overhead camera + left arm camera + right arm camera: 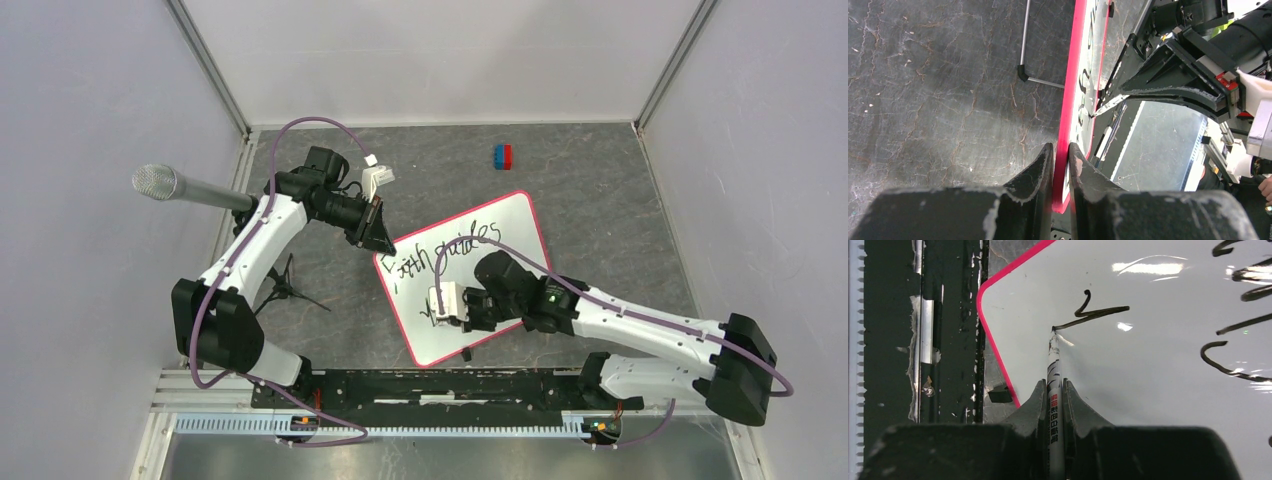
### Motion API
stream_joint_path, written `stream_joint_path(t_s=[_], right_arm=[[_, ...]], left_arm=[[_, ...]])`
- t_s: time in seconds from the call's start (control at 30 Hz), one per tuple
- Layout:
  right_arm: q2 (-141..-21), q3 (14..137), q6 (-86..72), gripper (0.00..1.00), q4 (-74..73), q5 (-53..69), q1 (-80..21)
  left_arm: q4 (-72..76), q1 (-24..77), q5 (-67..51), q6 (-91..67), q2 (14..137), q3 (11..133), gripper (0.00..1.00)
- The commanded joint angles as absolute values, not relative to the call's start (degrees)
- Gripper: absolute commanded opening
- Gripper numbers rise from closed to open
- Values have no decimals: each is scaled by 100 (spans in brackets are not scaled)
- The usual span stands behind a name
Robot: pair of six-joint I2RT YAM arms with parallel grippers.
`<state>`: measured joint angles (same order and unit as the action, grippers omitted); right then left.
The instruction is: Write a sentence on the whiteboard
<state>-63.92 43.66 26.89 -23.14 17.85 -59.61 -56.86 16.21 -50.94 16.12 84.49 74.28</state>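
- Two words of the sentence [445,258], "Faith guides", fill the top line on the whiteboard [517,225], which is held tilted up from the table [600,180].
- Second line barely begun: one zigzag stroke [1093,313], with the marker [1053,360] tip touching its end.
- Right gripper [1053,386] clenched on marker; left gripper [1061,148] pinching the board's pink rim [1068,100].
- Judgement: about half remains.

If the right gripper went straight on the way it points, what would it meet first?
The whiteboard. The right gripper holds a marker whose tip seems to touch the board at the end of a black stroke, so going on would just press the marker harder into it.
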Motion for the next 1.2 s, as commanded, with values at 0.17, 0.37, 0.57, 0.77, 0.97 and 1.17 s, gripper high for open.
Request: stream_joint_path(t_s=[0.17,0.37,0.57,0.77,0.97,1.17], right_arm=[[-6757,4821,2656,0,-2087,1889,-6179],[-6429,4970,2536,0,-2032,1733,-6151],[-6087,4807,2593,0,-2281,1580,-5903],[-5939,4597,2672,0,-2381,1333,-5722],[-6079,4597,2646,0,-2365,1326,-5723],[-6205,4605,2619,0,-2212,1317,-5722]], left_arm=[[-5772,1652,-4865,1731,8449,7549,2],[-5800,1652,-4860,1740,8419,7545,2],[-5806,1652,-4886,1727,8411,7570,2],[-5805,1649,-4886,1729,8377,7559,3],[-5799,1653,-4878,1729,8370,7551,2],[-5805,1652,-4869,1720,8372,7563,2]])
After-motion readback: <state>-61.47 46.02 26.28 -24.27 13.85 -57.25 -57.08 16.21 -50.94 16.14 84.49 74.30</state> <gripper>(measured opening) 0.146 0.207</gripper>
